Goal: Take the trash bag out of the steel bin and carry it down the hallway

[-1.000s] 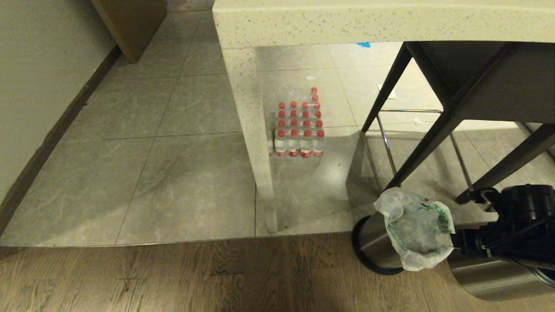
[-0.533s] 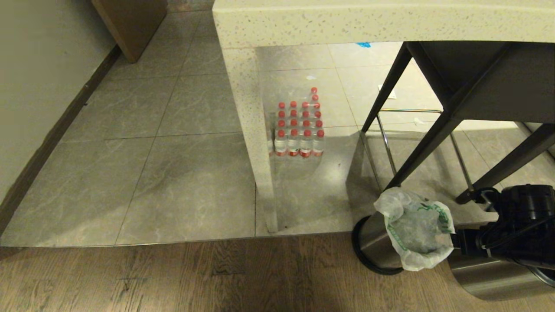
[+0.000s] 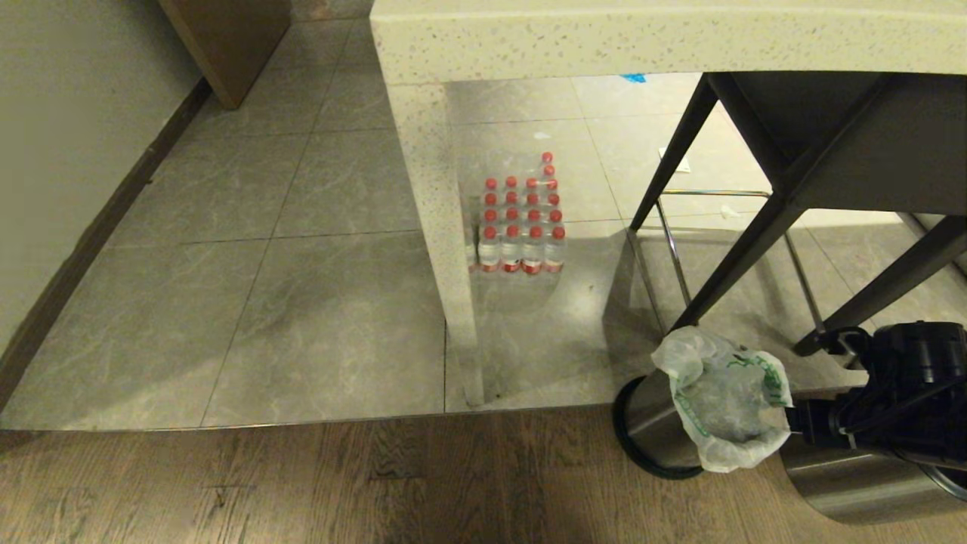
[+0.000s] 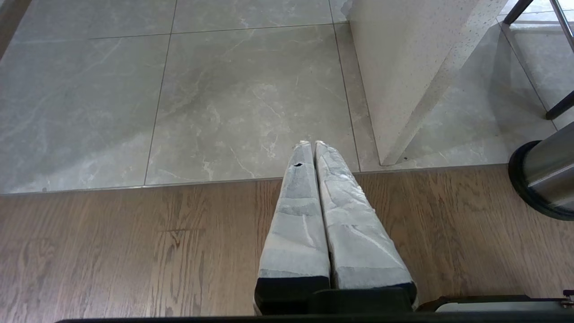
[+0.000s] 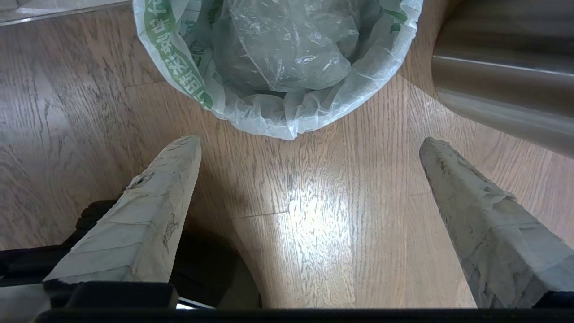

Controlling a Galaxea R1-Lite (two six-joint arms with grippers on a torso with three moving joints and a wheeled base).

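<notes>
The right gripper (image 5: 309, 141) is hanging with its jaws spread wide, gripping nothing, just short of the trash bag (image 5: 278, 67). The bag's rim is lying beyond the fingertips (image 5: 186, 148), centred between them and not touching. The bag is sitting in the steel bin (image 3: 657, 423) on the wood floor (image 3: 302, 483). The left gripper (image 4: 311, 144) is waiting apart, jaws pressed together.
</notes>
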